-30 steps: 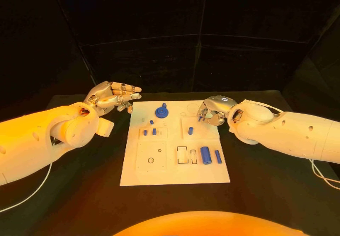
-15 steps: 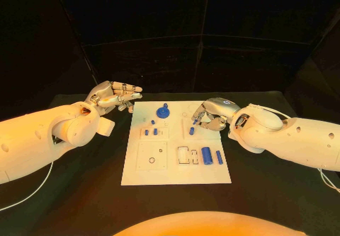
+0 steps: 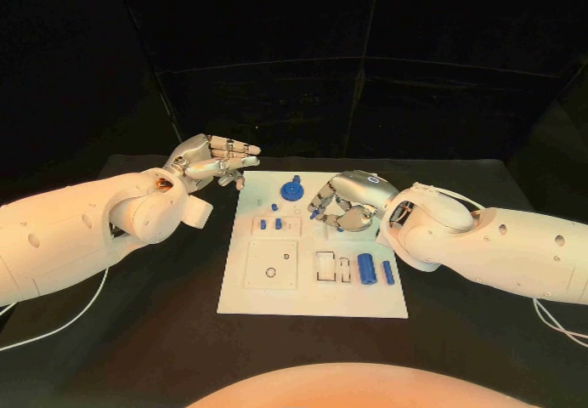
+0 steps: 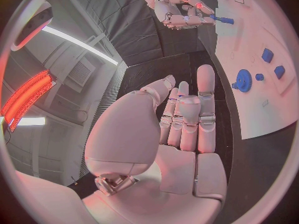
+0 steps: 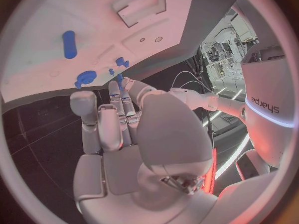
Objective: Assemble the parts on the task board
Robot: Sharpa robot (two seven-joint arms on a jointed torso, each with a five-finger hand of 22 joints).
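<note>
Right robot hand (image 3: 347, 204) covers part of task board (image 3: 313, 293) under it; any contact with small blue peg (image 4: 222, 20) near fingertips cannot be told. Board cut off by rim in both wrist views. Small blue parts (image 3: 269, 224) too small to identify. Left robot hand (image 3: 215, 161) palm side hidden in head view.

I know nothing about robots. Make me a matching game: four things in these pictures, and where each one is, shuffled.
1. left hand
2. right hand
3. round blue part
4. thick blue cylinder

A. above the task board, right of its middle
B. lying towards the board's near right corner
C. off the board, beside its far left corner
D. by the board's far edge

Pairs: 1-C, 2-A, 3-D, 4-B
</note>
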